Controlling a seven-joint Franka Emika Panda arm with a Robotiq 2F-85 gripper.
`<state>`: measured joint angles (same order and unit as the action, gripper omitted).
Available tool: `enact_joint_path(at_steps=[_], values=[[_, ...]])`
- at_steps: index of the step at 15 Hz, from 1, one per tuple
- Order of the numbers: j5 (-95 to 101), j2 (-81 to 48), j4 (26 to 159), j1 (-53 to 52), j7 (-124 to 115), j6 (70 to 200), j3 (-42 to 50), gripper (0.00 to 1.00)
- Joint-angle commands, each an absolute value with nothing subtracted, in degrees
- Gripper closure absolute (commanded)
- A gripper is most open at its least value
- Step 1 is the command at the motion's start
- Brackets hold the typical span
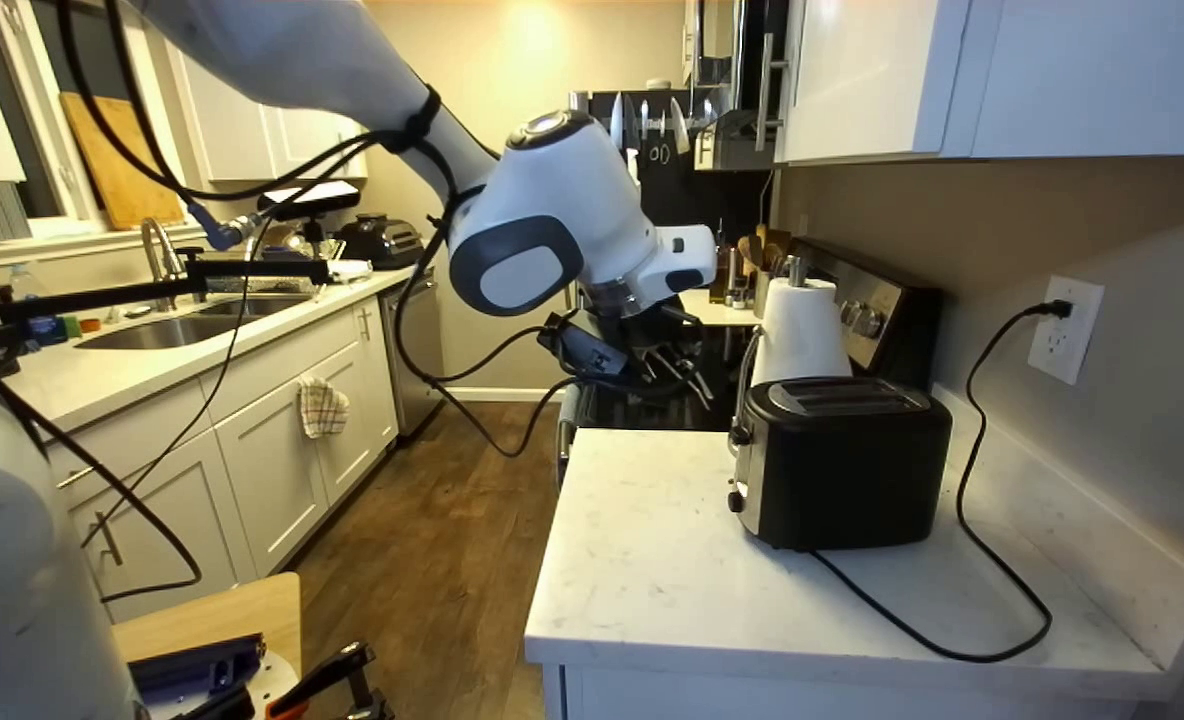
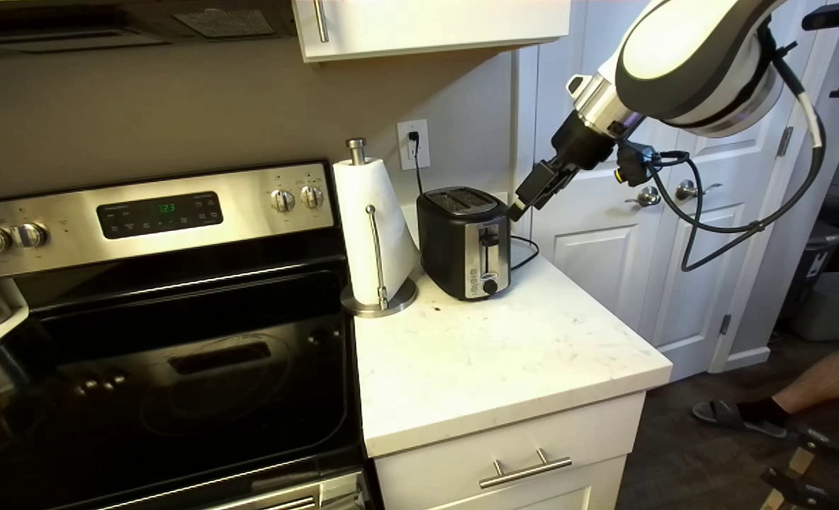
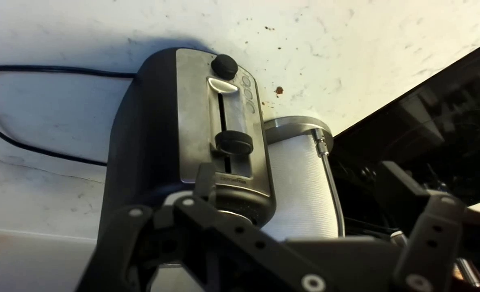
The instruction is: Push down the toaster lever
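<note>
Spread wide, the claw (image 3: pixel 303 178) is nearest in the wrist view, holding nothing. Beyond it, the little black lever (image 3: pixel 234 142) sits high on the silver end of the toaster (image 3: pixel 195 129). The lever is probably hard, springy and maybe slippery. No need to pinch: one fingertip (image 3: pixel 205 182) pressing the lever's middle from above, straight down, should do. The toaster looks light (it might scoot!), so I'd push slowly. It stands on the white counter (image 2: pixel 462 375), right of the paper towels (image 2: pixel 391 241) in an exterior view.
</note>
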<state>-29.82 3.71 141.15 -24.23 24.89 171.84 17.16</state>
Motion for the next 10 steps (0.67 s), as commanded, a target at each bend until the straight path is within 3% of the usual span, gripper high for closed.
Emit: enact_joint_path(at_steps=[1, 4, 5, 10], values=[[-29.82, 3.66, 141.13, -24.23, 24.89, 171.84, 17.23, 0.00], [-31.03, 4.40, 141.04, -24.70, 25.90, 172.10, 17.20, 0.00], [-32.19, 4.60, 140.91, -25.10, 26.69, 172.19, 17.21, 0.19], [-36.36, 3.04, 139.27, -26.64, 27.39, 173.45, 17.49, 0.53]])
